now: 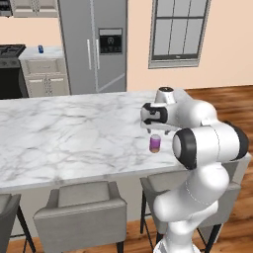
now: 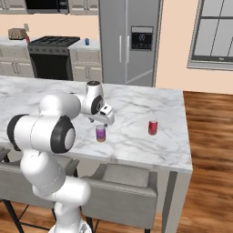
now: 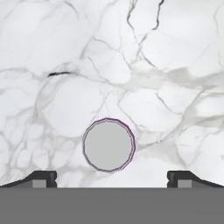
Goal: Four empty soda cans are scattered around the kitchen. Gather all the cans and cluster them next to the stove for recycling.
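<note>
From the left base view, nearest us is our white arm, bent forward over the marble desk with the pincer pointing down just above the upright purple-pink can. In the right base view the pincer hangs over that can, a red can stands apart on the desk, and a blue can sits beside the stove. In the hand view the can's silvery top lies between the fingertips, which stand wide apart, gripping nothing.
</note>
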Controlling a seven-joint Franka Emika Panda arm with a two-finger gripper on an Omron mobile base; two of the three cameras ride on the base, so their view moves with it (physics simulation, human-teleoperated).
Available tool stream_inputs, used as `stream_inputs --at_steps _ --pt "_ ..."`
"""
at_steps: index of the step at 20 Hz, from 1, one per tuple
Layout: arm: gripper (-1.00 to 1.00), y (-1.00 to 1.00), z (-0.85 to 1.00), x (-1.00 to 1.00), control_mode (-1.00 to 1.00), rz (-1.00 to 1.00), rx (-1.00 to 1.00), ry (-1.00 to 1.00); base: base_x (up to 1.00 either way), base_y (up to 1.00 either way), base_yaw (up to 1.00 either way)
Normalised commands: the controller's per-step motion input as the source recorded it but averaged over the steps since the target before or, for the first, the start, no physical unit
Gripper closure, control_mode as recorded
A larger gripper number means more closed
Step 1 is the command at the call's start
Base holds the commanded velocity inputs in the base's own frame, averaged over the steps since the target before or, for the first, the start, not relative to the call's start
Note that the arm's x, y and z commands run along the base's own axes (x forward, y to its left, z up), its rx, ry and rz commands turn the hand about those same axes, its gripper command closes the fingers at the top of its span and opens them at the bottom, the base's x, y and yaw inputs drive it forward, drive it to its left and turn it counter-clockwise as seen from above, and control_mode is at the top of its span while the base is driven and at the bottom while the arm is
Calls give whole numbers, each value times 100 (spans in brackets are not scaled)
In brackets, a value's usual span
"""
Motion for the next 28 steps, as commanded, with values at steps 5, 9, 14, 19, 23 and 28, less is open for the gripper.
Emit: stream_inputs --at_steps 5,9,14,19,23,28 --pt "-100 0 -33 0 -100 0 -2 0 0 0 0" --pt "-100 0 -18 0 -100 0 0 0 0 0 0" --pt "-100 0 -13 0 -100 0 0 0 0 0 0" --pt "-100 0 -4 14 -100 0 0 0 0 0 0" --pt "-100 0 0 11 -100 0 0 0 0 0 0" --pt "-100 0 -6 5 -100 0 0 0 0 0 0"
